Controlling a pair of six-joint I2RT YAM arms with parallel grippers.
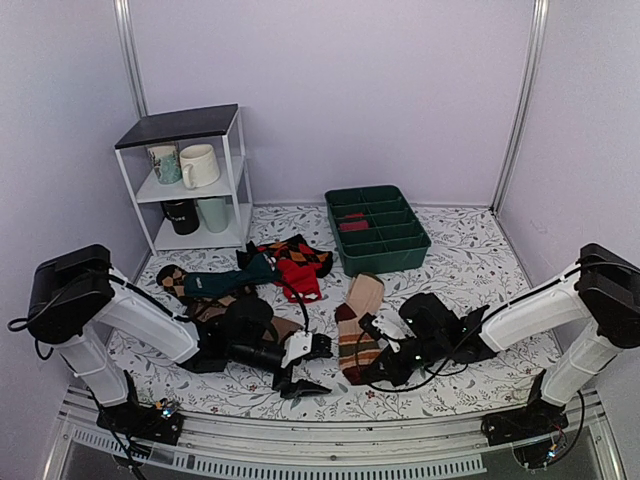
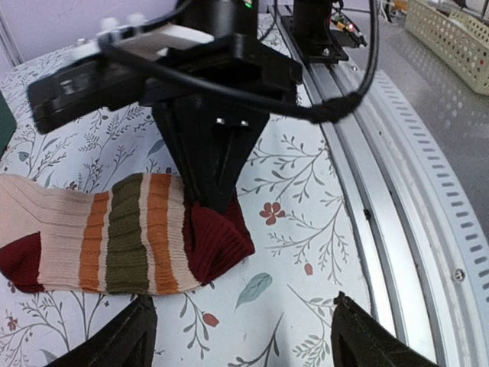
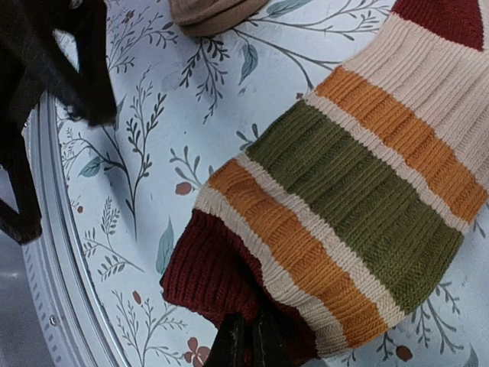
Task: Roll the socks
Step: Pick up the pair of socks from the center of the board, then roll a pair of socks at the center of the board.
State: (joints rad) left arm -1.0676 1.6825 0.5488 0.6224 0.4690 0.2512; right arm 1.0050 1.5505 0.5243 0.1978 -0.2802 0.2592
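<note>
The striped socks (image 1: 358, 325) lie in the near middle of the table, leg pointing far and maroon toe pointing near. The right gripper (image 3: 246, 336) is clenched on that toe, and the knit bunches up a little where it is pinched. The left gripper (image 2: 243, 336) hangs just to the left of the toe with its fingers spread and nothing in them. To my eye the roll is only starting: the toe is caught but no turn has been made. The next move probably calls for folding the toe over toward the far side, with the free gripper steadying the foot so both layers stay together. The table wears a white cloth (image 1: 470, 250) printed with leafy sprigs, and a metal rail (image 2: 397, 229) runs along its near edge. Farther off are argyle socks (image 1: 295, 262), a green divided tray (image 1: 378, 228) and a white shelf (image 1: 190, 170) of mugs against pale lilac walls.
</note>
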